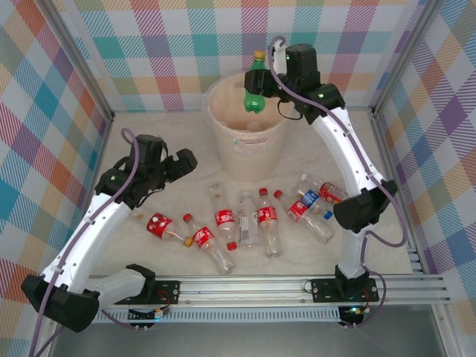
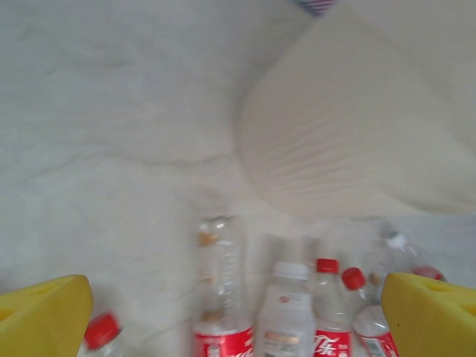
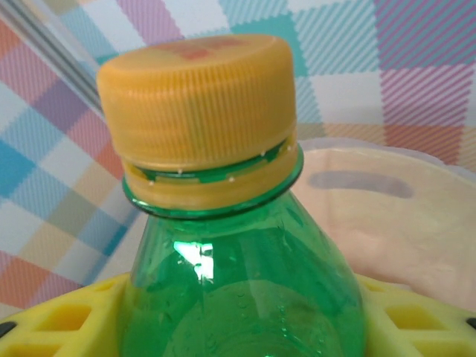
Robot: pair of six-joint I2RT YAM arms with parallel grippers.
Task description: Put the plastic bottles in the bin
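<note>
While aloft, green bottle (image 1: pixel 255 95) over bin (image 1: pixel 245 152)

A pale cream tabletop with faint marble-like veining (image 1: pixel 186 134) spreads across the enclosure; from the left wrist view its surface (image 2: pixel 111 149) looks smooth and slightly blurred. Pastel plaid wall panels in teal, pink, purple, orange and white close it in at the back (image 1: pixel 186 52), left (image 1: pixel 37 149) and right (image 1: pixel 439 149). Slim silver metal posts (image 1: pixel 74 58) run along the corners between the panels. A slotted aluminium rail (image 1: pixel 253 286) lies across the near edge. The same plaid (image 3: pixel 416 67) shows in the right wrist view.
</note>
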